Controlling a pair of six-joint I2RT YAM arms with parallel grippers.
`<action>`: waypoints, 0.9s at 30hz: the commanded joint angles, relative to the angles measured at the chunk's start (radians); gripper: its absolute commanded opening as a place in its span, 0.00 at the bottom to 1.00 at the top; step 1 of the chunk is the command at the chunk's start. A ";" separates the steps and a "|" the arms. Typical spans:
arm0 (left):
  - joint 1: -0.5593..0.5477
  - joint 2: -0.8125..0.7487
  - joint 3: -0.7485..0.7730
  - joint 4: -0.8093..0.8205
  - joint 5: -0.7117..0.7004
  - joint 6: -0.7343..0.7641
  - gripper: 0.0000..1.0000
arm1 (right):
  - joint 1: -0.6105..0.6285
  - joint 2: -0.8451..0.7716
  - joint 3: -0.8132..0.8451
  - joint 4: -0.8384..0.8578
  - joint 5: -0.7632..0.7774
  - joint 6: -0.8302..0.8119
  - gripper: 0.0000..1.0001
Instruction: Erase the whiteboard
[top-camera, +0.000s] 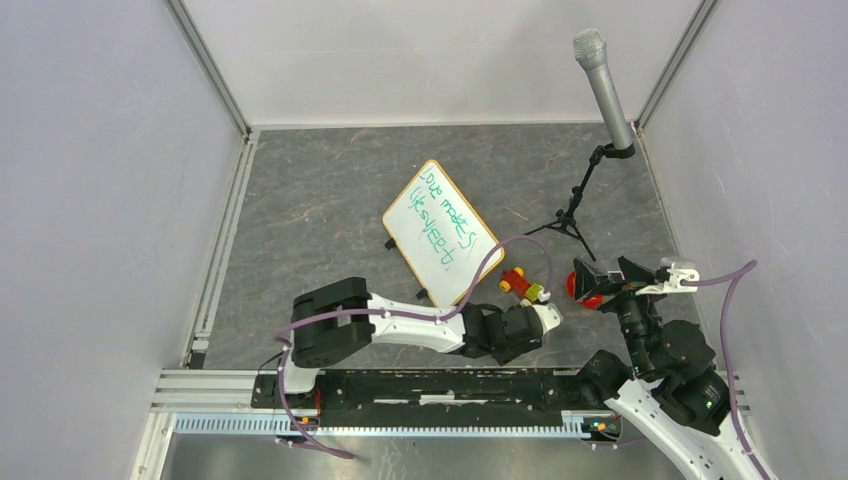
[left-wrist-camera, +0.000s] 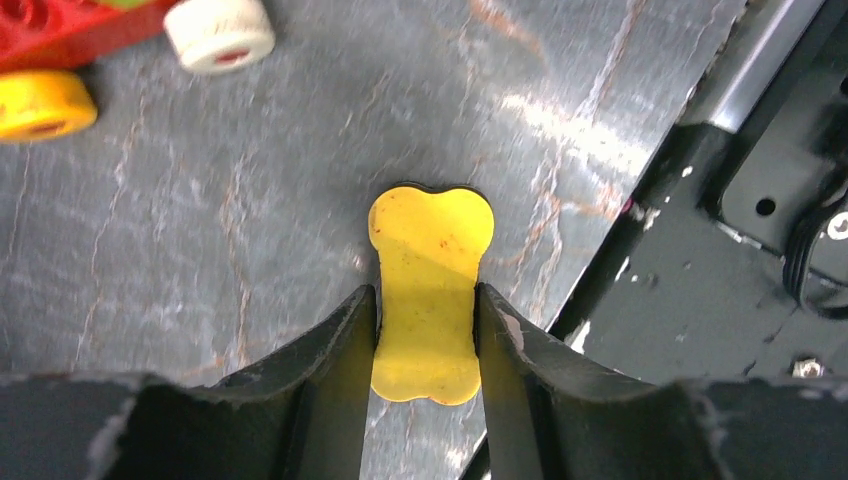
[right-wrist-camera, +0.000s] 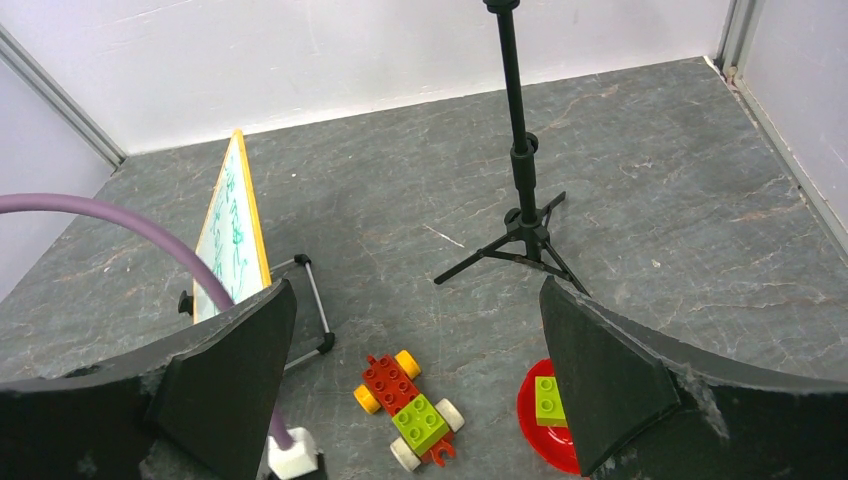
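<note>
Whiteboard (top-camera: 440, 232) w/ green writing stands on the table (top-camera: 310, 200), just beyond my left arm. My left gripper (left-wrist-camera: 425, 292) pinches a yellow bone-shaped piece (left-wrist-camera: 432, 225) at its waist. Toy car (right-wrist-camera: 408, 410) lies to the right. My right gripper (right-wrist-camera: 417, 288) is spread wide, holding nothing.

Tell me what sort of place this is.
Probably a robot test booth: plain white walls box in a grey tabletop, a microphone stands on a tripod, and the left arm and right arm are bolted at its near edge.
</note>
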 joint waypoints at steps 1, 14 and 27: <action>0.016 -0.118 -0.068 0.080 -0.006 -0.075 0.46 | 0.006 -0.077 0.018 0.007 0.010 0.009 0.98; 0.086 -0.518 -0.258 0.148 0.039 -0.174 0.41 | 0.005 0.143 0.006 0.029 -0.115 0.081 0.98; 0.456 -0.864 -0.367 0.223 0.132 -0.147 0.40 | 0.005 0.646 -0.025 0.218 -0.374 0.090 0.98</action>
